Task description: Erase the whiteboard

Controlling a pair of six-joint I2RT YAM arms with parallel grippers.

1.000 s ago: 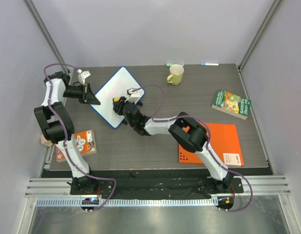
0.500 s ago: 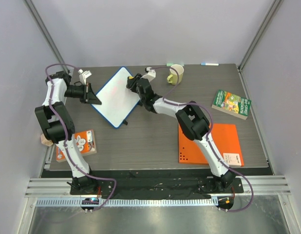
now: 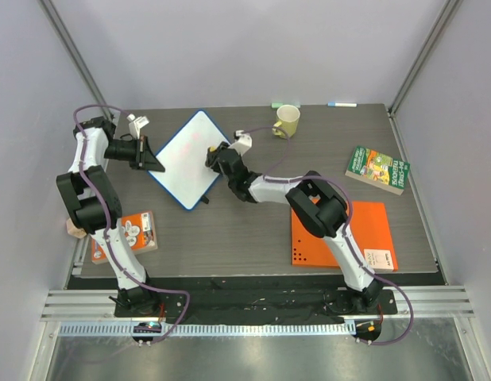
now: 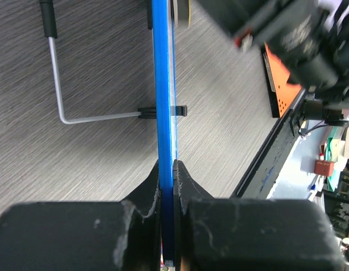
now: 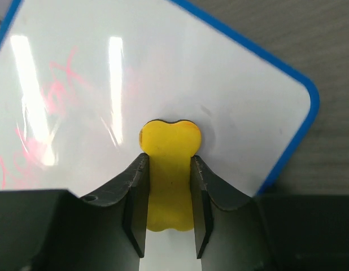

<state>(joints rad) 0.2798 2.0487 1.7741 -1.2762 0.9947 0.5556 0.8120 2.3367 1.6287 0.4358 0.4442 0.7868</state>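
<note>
The whiteboard (image 3: 188, 155), white with a blue rim, lies tilted at the back left of the table. Faint red marks (image 5: 36, 130) show on its surface in the right wrist view. My left gripper (image 3: 154, 157) is shut on the board's left edge; the left wrist view shows the blue rim (image 4: 163, 101) pinched between the jaws. My right gripper (image 3: 214, 156) is shut on a yellow eraser (image 5: 169, 169) and holds it on the board (image 5: 219, 96) near its right corner.
A yellow mug (image 3: 287, 121) and a marker (image 3: 341, 104) stand at the back. A green book (image 3: 377, 168) lies at the right, an orange sheet (image 3: 341, 234) at the front right, a small orange book (image 3: 128, 235) at the front left.
My right gripper swept the eraser across the board, from its lower part up to the far right edge, then back down a little. The left gripper has stayed put.
</note>
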